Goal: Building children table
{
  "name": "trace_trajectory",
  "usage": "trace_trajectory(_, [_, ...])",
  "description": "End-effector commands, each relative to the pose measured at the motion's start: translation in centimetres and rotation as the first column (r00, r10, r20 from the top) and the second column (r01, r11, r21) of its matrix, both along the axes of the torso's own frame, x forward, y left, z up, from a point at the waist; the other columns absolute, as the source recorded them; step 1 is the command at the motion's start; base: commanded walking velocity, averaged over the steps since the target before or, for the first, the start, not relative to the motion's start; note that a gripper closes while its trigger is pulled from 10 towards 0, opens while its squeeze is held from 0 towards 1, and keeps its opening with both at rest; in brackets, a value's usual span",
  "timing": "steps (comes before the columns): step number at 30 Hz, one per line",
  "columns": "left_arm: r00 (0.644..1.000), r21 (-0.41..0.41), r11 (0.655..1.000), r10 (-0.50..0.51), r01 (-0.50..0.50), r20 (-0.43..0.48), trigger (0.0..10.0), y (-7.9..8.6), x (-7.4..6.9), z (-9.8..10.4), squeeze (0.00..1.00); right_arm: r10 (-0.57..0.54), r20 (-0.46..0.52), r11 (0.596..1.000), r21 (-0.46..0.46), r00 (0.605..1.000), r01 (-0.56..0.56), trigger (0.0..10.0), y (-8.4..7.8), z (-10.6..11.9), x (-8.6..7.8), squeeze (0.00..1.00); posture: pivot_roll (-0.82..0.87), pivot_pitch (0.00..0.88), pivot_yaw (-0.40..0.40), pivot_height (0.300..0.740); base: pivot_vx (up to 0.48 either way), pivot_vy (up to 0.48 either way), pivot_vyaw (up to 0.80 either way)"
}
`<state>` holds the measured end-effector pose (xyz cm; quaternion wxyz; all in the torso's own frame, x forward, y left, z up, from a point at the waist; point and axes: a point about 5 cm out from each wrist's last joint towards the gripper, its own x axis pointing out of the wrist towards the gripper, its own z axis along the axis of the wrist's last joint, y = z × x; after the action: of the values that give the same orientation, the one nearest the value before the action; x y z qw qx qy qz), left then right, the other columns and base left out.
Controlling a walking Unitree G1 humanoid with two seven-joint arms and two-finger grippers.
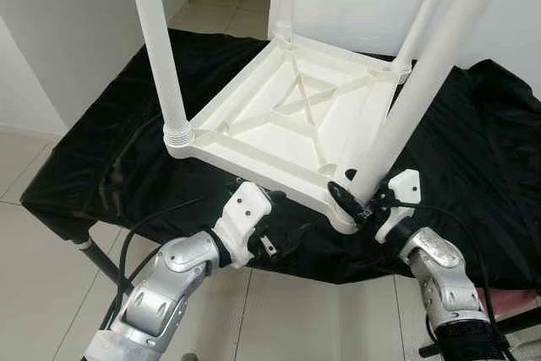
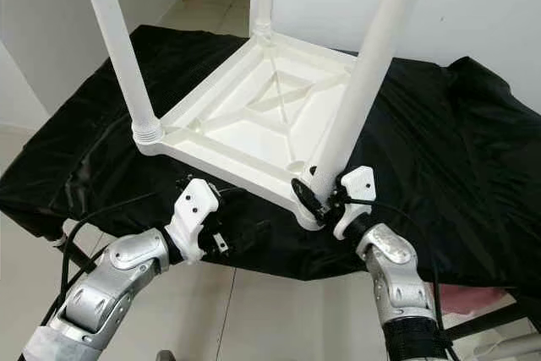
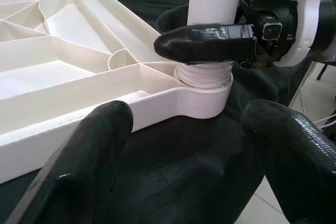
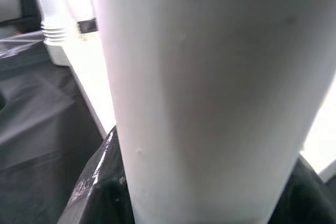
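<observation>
Open tabletop underside [image 1: 287, 116] between upright legs [image 1: 161, 48]

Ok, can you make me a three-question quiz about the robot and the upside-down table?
1. Where does the right claw grip?
A. a leg's base at the near corner
B. a far leg's top
C. the cloth

2. How many legs stand on the white table?
A. one
B. two
C. four

3. How is the left claw?
A. shut on a leg
B. open
C. holding cloth

Answers: 1 A, its fingers clamp the near-right leg just above the socket. 2 C, one at each corner. 3 B, its fingers are spread over the black cloth.
</observation>
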<state>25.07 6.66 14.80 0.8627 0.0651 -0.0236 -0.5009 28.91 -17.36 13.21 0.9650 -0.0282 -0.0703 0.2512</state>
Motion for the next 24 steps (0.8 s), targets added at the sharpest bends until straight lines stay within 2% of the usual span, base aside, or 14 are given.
trace_trajectory(1, [1.000, 0.000, 1.000, 0.018, -0.018, -0.016, 10.0, 0.3, 0.0, -0.5, 0.00, -0.071, -0.064, 0.997, 0.004, 0.995, 0.071, 10.0, 0.3, -1.0, -0.3, 0.00, 0.00, 0.078, -0.034, 0.740, 0.000, 0.000, 0.00])
trace_trajectory(8, [0.999, -0.010, 1.000, 0.027, -0.027, -0.029, 10.0, 0.4, 0.1, -0.6, 0.00, -0.110, -0.064, 0.993, 0.023, 0.992, 0.112, 10.0, 0.5, -0.7, -0.5, 0.00, -0.01, 0.078, -0.030, 0.740, 0.000, 0.000, 0.00])
trace_trajectory(9, [0.999, -0.006, 1.000, 0.028, -0.028, -0.032, 10.0, 0.4, 0.0, -0.7, 0.00, -0.140, -0.065, 0.988, 0.058, 0.988, 0.144, 10.0, 1.1, -0.5, -0.7, 0.00, 0.00, 0.083, -0.037, 0.740, 0.000, 0.000, 0.00])
trace_trajectory(10, [0.999, -0.005, 1.000, 0.030, -0.031, -0.031, 10.0, 0.5, 0.0, -0.7, 0.00, -0.256, -0.105, 0.959, 0.101, 0.961, 0.266, 10.0, 1.8, -0.8, -1.0, 0.00, 0.01, 0.087, -0.045, 0.740, 0.000, 0.000, 0.00])
trace_trajectory(11, [0.999, -0.005, 1.000, 0.030, -0.031, -0.031, 10.0, 0.5, 0.0, -0.7, 0.00, -0.256, -0.105, 0.959, 0.101, 0.961, 0.266, 10.0, 1.8, -0.8, -1.0, 0.00, 0.01, 0.087, -0.045, 0.740, 0.000, 0.000, 0.00])
trace_trajectory(13, [0.999, 0.003, 0.999, 0.036, -0.036, -0.027, 10.0, 0.7, 0.0, -0.8, 0.00, -0.418, -0.147, 0.891, 0.128, 0.896, 0.436, 10.0, 2.5, -1.1, -1.5, 0.00, 0.01, 0.086, -0.048, 0.740, 0.000, 0.000, 0.00])
trace_trajectory(14, [0.999, 0.003, 0.999, 0.036, -0.036, -0.027, 10.0, 0.7, 0.0, -0.8, 0.00, -0.418, -0.147, 0.891, 0.128, 0.896, 0.436, 10.0, 2.5, -1.1, -1.5, 0.00, 0.01, 0.086, -0.048, 0.740, 0.000, 0.000, 0.00])
trace_trajectory(15, [0.999, 0.003, 0.999, 0.044, -0.044, -0.024, 10.0, 0.8, 0.1, -0.8, 0.00, -0.471, -0.165, 0.857, 0.147, 0.866, 0.494, 10.0, 2.9, -1.3, -1.7, 0.00, 0.01, 0.088, -0.047, 0.740, 0.000, 0.000, 0.00])
trace_trajectory(16, [0.998, 0.002, 0.999, 0.050, -0.050, -0.023, 10.0, 0.8, 0.2, -0.7, 0.00, -0.481, -0.182, 0.845, 0.165, 0.857, 0.509, 10.0, 3.5, -1.3, -1.7, 0.00, 0.01, 0.088, -0.043, 0.740, 0.000, 0.000, 0.00])
trace_trajectory(17, [0.998, 0.002, 0.999, 0.050, -0.050, -0.023, 10.0, 0.8, 0.2, -0.7, 0.00, -0.481, -0.182, 0.845, 0.165, 0.857, 0.509, 10.0, 3.5, -1.3, -1.7, 0.00, 0.01, 0.088, -0.043, 0.740, 0.000, 0.000, 0.00])
trace_trajectory(19, [0.998, -0.005, 0.999, 0.053, -0.053, -0.024, 10.0, 0.8, 0.2, -0.6, 0.00, -0.460, -0.183, 0.853, 0.180, 0.869, 0.490, 10.0, 4.6, -1.0, -1.7, 0.00, 0.01, 0.087, -0.037, 0.740, 0.000, 0.000, 0.00])
trace_trajectory(24, [0.999, 0.004, 0.999, 0.037, -0.037, -0.024, 10.0, 0.7, 0.1, -0.7, 0.00, -0.419, -0.168, 0.878, 0.174, 0.892, 0.445, 10.0, 5.0, -0.7, -1.6, 0.00, 0.01, 0.085, -0.031, 0.740, 0.000, 0.000, 0.00])
